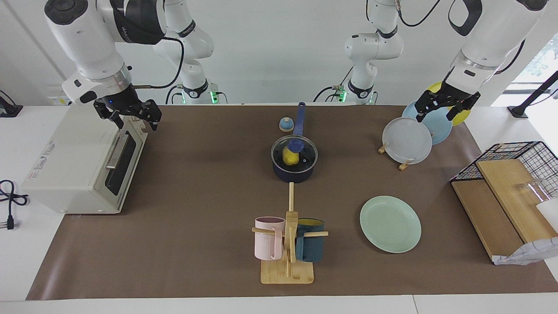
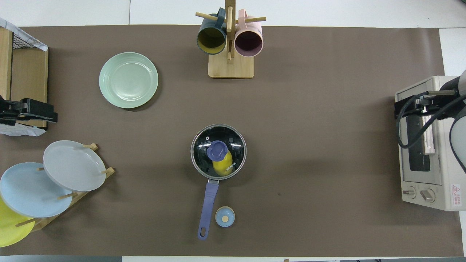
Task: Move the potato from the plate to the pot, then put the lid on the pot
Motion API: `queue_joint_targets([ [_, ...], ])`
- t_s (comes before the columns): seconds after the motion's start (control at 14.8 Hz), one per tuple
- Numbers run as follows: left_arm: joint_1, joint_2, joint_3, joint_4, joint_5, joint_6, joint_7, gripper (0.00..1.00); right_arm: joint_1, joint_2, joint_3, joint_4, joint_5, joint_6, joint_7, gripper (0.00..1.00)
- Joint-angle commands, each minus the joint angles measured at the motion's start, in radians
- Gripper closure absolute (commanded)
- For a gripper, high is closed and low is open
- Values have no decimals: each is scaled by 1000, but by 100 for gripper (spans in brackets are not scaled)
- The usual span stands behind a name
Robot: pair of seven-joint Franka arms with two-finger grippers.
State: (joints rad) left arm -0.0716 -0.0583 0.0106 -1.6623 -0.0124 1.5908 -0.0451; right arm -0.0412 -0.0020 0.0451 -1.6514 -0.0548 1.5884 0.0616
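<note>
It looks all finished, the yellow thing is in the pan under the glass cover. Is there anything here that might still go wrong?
Little, I think. The lid sits on the pot with the potato inside, and the plate is bare.

1. The right gripper hangs just over the toaster oven; a low move might clip it.
2. The left gripper hangs over the racked plates; dropping could knock one.
3. The pot's handle lies beside the small bell, so nudging it may shift the pot.
</note>
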Motion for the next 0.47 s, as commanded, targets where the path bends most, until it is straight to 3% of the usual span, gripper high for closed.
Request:
queue_joint_targets([
  [0.0,-1,-6,0,9,22,-19,-13,0,-12,2,6,18,12,-4,-23,0],
  [0.41,-1,-6,0,9,22,-19,-13,0,-11,2,1,27,32,-25,-25,0],
])
